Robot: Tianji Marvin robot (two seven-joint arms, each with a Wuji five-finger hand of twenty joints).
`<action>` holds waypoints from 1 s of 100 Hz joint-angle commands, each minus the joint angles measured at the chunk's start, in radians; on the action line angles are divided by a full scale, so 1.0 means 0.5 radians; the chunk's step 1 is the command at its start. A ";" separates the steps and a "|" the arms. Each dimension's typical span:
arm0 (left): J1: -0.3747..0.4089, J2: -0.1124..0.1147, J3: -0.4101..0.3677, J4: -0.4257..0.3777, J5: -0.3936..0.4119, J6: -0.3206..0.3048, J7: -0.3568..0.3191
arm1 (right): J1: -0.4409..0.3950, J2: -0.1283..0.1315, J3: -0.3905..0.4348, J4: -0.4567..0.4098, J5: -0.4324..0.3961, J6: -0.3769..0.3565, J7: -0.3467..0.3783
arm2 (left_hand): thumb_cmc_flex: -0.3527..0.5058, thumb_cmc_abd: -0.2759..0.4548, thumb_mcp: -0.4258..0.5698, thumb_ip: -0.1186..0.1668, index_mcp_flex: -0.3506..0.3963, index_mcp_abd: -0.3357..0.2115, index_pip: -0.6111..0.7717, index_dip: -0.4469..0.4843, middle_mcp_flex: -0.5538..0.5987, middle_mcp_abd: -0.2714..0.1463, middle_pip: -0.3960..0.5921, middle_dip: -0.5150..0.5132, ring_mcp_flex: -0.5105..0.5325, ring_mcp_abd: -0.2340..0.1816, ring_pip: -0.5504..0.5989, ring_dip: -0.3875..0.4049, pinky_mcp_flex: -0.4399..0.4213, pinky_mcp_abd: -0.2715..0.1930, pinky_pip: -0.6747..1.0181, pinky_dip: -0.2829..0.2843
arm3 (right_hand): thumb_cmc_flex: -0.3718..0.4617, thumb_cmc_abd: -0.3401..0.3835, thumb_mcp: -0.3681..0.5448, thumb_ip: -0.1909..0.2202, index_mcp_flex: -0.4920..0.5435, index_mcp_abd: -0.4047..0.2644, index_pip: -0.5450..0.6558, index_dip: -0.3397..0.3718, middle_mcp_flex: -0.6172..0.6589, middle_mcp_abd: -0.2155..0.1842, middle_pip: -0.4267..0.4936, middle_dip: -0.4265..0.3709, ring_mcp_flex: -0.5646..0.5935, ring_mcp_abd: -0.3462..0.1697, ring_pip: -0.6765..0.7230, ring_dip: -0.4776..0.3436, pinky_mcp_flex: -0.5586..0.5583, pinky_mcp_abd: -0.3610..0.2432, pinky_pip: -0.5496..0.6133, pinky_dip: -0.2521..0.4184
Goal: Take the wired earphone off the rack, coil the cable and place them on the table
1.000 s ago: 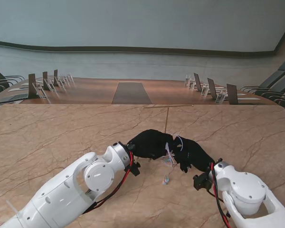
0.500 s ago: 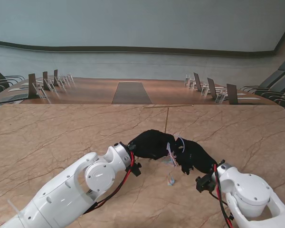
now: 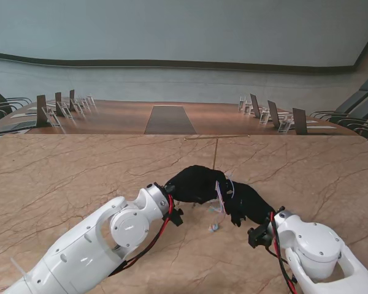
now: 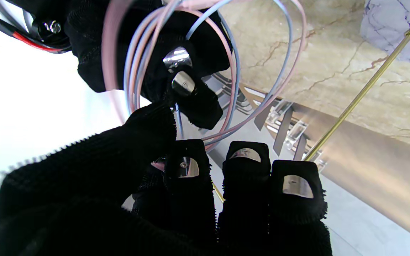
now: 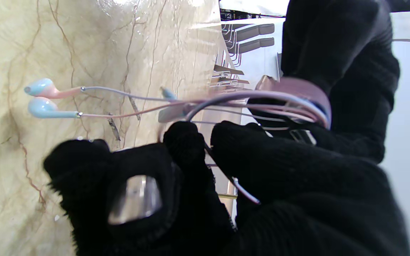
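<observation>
Near the centre of the stand view, the black-gloved left hand [image 3: 195, 184] and right hand [image 3: 248, 203] met over the marble table [image 3: 67, 177], both closed on the pink-and-blue cable [image 4: 226, 71], coiled in loops between them. Two pale blue earbuds [image 5: 41, 97] dangled from it, just over the tabletop. Behind stood the thin brass rack [image 3: 215, 150].

Earbuds [image 3: 214, 227] seemingly nearer than rack [image 3: 216, 149]

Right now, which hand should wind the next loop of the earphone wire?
The right hand, I'd guess. Its fingers pinch the loose wire leading to the dangling earbuds, so it can carry it around. The left hand is better kept holding the coil.
</observation>
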State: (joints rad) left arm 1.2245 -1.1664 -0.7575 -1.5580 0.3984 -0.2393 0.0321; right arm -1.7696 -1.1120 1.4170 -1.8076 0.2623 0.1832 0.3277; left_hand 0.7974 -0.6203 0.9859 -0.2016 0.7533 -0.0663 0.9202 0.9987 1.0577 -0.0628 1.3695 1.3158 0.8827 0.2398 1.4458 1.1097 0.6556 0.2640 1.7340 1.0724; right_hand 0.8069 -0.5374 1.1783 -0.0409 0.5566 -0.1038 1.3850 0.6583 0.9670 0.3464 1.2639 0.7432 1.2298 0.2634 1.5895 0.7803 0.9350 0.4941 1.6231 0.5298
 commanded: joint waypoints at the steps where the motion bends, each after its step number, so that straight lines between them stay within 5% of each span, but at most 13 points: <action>1: 0.013 -0.017 -0.005 -0.022 -0.013 0.005 0.014 | 0.009 -0.009 -0.014 -0.001 -0.024 0.022 -0.008 | 0.070 0.079 0.021 0.001 0.008 -0.040 0.043 0.071 -0.024 -0.110 -0.011 0.059 -0.044 0.007 0.004 0.037 -0.014 -0.033 0.050 0.057 | 0.025 0.026 0.027 0.046 0.038 -0.040 0.041 -0.005 0.029 0.248 0.051 0.032 0.136 -0.024 0.128 -0.009 0.033 -0.006 0.143 -0.022; 23: 0.018 -0.022 -0.008 -0.021 -0.027 0.004 0.027 | 0.035 -0.010 -0.038 -0.005 -0.068 0.036 -0.032 | 0.070 0.080 0.023 0.001 0.007 -0.038 0.040 0.069 -0.022 -0.107 -0.012 0.059 -0.044 0.007 0.004 0.039 -0.014 -0.033 0.049 0.060 | 0.018 0.038 -0.076 0.029 -0.095 -0.046 0.010 -0.151 -0.063 0.264 0.059 0.001 -0.005 0.085 0.159 0.013 -0.171 -0.036 0.191 0.036; 47: 0.031 -0.016 -0.031 -0.013 -0.017 0.001 0.026 | -0.007 0.010 -0.003 -0.022 -0.163 -0.047 0.003 | 0.071 0.076 0.026 0.000 0.012 -0.037 0.042 0.068 -0.021 -0.103 -0.012 0.059 -0.044 0.015 0.001 0.039 -0.015 -0.032 0.048 0.062 | -0.140 0.161 -0.747 0.020 -0.606 -0.036 -0.042 -0.412 -0.569 0.201 0.050 0.038 -0.484 0.101 -0.102 0.209 -0.728 -0.304 0.030 0.210; 57: 0.037 -0.014 -0.037 -0.013 -0.016 0.002 0.025 | -0.027 0.018 0.014 -0.031 -0.217 -0.103 0.006 | 0.070 0.076 0.026 0.000 0.011 -0.034 0.042 0.067 -0.021 -0.103 -0.012 0.059 -0.044 0.015 0.001 0.040 -0.017 -0.030 0.047 0.063 | -0.197 0.223 -0.835 0.000 -0.681 0.080 -0.280 -0.561 -0.745 0.190 -0.026 0.027 -0.672 0.125 -0.228 0.254 -0.902 -0.353 -0.068 0.203; 76: 0.053 -0.010 -0.052 -0.015 -0.008 0.010 0.024 | -0.060 0.030 0.050 -0.045 -0.286 -0.155 0.022 | 0.071 0.075 0.027 0.000 0.012 -0.031 0.042 0.065 -0.021 -0.102 -0.012 0.059 -0.043 0.016 0.001 0.040 -0.018 -0.027 0.045 0.065 | -0.251 0.339 -0.913 0.035 -0.664 0.114 -0.637 -0.540 -0.984 0.192 -0.131 -0.118 -0.977 0.188 -0.473 0.263 -1.167 -0.394 -0.313 0.175; 100: 0.065 -0.005 -0.068 -0.017 0.006 0.011 0.023 | -0.098 0.027 0.088 -0.048 -0.294 -0.225 -0.004 | 0.069 0.075 0.028 -0.002 0.010 -0.028 0.042 0.064 -0.019 -0.099 -0.012 0.059 -0.045 0.018 0.000 0.041 -0.020 -0.025 0.045 0.069 | -0.270 0.426 -1.154 0.021 -0.325 -0.144 -0.897 -0.813 -1.102 0.210 -0.272 -0.265 -1.194 0.250 -0.623 0.168 -1.340 -0.401 -0.521 0.167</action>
State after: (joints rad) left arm 1.2497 -1.1692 -0.7899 -1.5607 0.4000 -0.2377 0.0447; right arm -1.8082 -1.0969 1.4578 -1.8261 0.1159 0.0820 0.3279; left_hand 0.7974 -0.6198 0.9859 -0.2015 0.7531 -0.0660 0.9198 0.9989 1.0576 -0.0629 1.3690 1.3158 0.8715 0.2398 1.4378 1.1102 0.6469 0.2640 1.7332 1.0821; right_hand 0.7040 -0.3646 0.6514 -0.0421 0.3546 -0.1223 0.9618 0.2913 0.4412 0.4401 1.1435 0.6293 0.6615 0.3363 1.2939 0.8776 0.2908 0.3679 1.3768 0.5996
